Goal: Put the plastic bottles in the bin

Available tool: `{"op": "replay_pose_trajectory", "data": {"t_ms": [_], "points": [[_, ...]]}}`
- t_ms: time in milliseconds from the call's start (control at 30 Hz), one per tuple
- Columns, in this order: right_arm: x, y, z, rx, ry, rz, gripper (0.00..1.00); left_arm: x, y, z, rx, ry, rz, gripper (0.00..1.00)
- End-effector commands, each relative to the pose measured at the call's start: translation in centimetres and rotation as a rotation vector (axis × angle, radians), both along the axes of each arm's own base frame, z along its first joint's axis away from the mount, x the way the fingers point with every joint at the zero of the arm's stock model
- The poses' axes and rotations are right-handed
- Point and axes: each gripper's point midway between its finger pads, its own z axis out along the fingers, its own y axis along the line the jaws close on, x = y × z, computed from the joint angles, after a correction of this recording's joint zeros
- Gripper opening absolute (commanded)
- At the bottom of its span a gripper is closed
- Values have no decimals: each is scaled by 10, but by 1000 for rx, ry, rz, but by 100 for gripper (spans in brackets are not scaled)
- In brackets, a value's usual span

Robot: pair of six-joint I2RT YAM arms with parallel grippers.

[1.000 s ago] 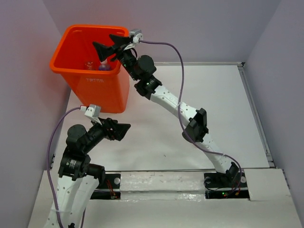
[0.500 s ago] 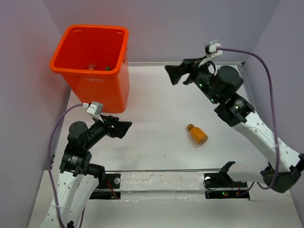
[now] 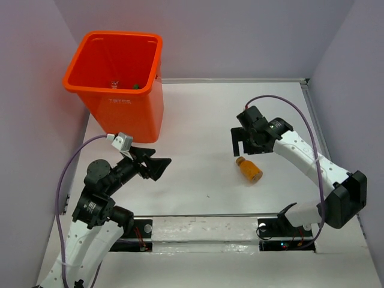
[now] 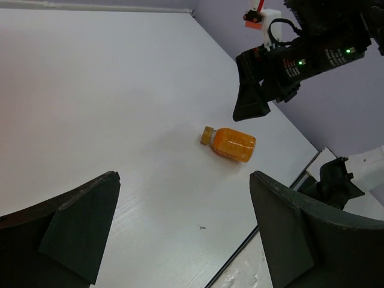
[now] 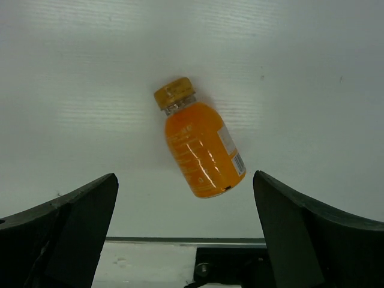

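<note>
Orange bottle (image 3: 249, 170) on its side, long axis diagonal, cap far-left (right gripper (image 3: 244, 144) above, jaws apart, empty).

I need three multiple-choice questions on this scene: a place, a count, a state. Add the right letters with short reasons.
1. Where on the flat white table is the small stubby orange plastic bottle? A) far left corner B) right of the middle, by the right hand C) near left edge
2. How many bottles lie on the table? A) one B) three C) five
3. The right hand is: A) open, empty B) shut on the bottle C) shut, empty
Answers: B, the top view shows it there. A, no other bottle lies there. A, the wrist view shows it spread, the bottle untouched.
</note>
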Motion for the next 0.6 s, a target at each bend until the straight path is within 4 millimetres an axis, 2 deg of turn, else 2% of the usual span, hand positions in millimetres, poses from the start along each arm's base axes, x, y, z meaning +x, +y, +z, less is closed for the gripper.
{"op": "replay_pose_trajectory", "data": {"t_ms": [0,100,233,333,367,467,500,567], "points": [[-25,-27,-32,-101,213,-1,100,0,1,7,-16,-21,16,99],[-31,-14,-51,-60,297,61,100,0,1,7,-16,-19,19,99],[-34,-14,-80,-65,416,59,100,-4,1,11,-26,-33,17,99],[-23,-13,-98,-40,426,71,100,-7,0,12,-28,-41,8,99],[-25,-17,-113,-56,472,78,100,-7,1,12,-28,-40,11,99],[-24,-16,-129,-58,518,78,91,-8,0,12,-29,-39,8,99],[-22,-13,-129,-39,511,78,83,-8,0,12,-29,-39,9,99],[-11,-10,-122,-23,444,64,73,-8,0,12,-29,-39,9,99]]}}
